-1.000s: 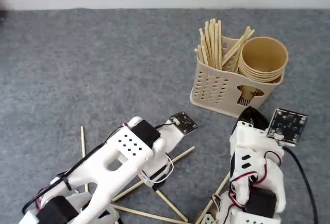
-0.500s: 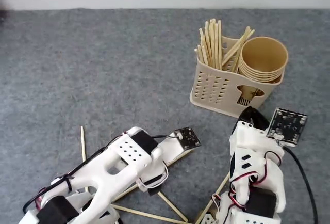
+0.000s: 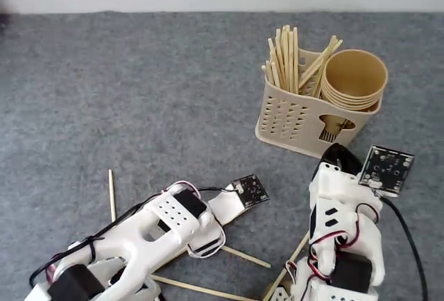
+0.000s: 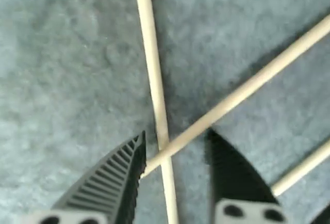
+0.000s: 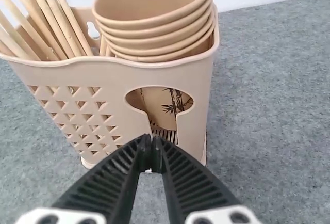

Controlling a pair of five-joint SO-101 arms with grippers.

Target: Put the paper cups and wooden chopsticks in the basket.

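A beige slotted basket [image 3: 298, 117] at the back right holds a stack of paper cups [image 3: 354, 79] and a bundle of wooden chopsticks [image 3: 288, 55]. Several loose chopsticks [image 3: 246, 256] lie on the grey mat near the front. My left arm [image 3: 173, 221] is bent low over them. Its gripper [image 4: 175, 157] is open, its tips straddling two crossed chopsticks [image 4: 152, 69] where they meet. My right gripper [image 5: 151, 154] is shut and empty, just in front of the basket [image 5: 103, 95] below the cups [image 5: 154, 17].
One chopstick [image 3: 111, 193] lies alone at the left of the left arm. Another [image 3: 291, 263] rests against the right arm's base [image 3: 343, 245]. A third [image 3: 201, 289] lies near the front edge. The grey mat stretches bare across the back left.
My left arm has dropped lower and pulled toward the front over the loose chopsticks. The sticks under it have shifted. The right arm has not moved.
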